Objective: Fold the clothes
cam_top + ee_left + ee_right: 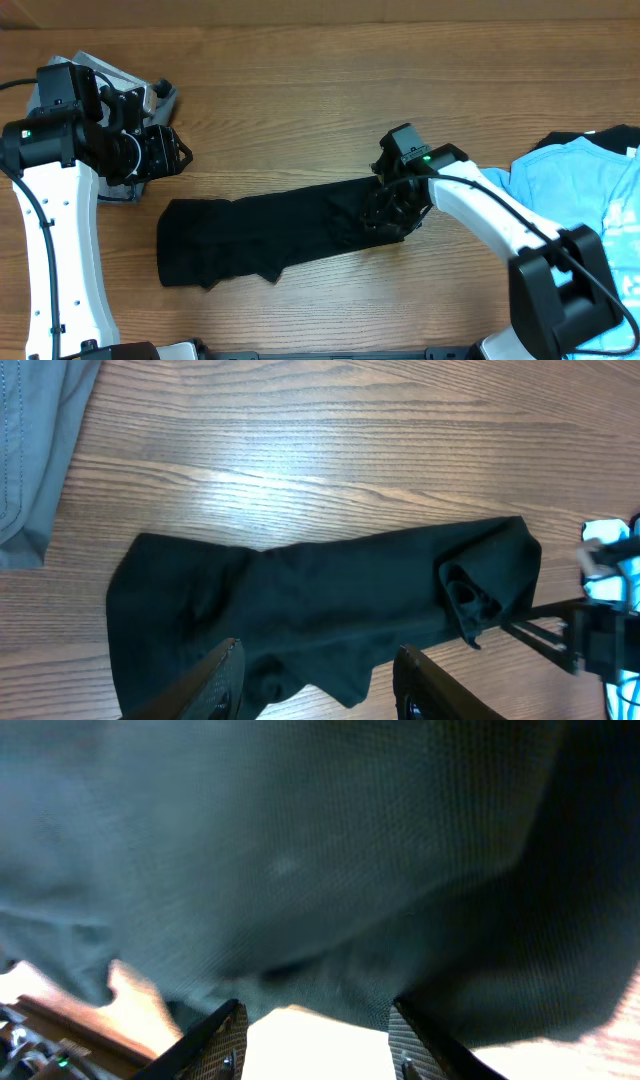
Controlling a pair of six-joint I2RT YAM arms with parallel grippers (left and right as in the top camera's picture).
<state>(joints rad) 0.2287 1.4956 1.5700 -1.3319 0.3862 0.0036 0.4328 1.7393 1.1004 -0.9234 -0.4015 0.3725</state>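
The black T-shirt (280, 230) lies on the wooden table as a long folded strip, running left to right; its whole length also shows in the left wrist view (320, 600). My right gripper (393, 212) is down at the strip's bunched right end. Its jaws stand open (315, 1032), and dark fabric (330, 850) fills the view just past the fingertips, none of it pinched between them. My left gripper (180, 155) hovers open (315, 678) above the table at the upper left, beside the grey shorts (120, 95), holding nothing.
A light blue T-shirt (575, 180) lies at the right edge with a bit of black cloth (575, 140) behind it. The grey shorts (35, 440) lie at the upper left corner. The right arm's white links (500, 215) cross the table's right side.
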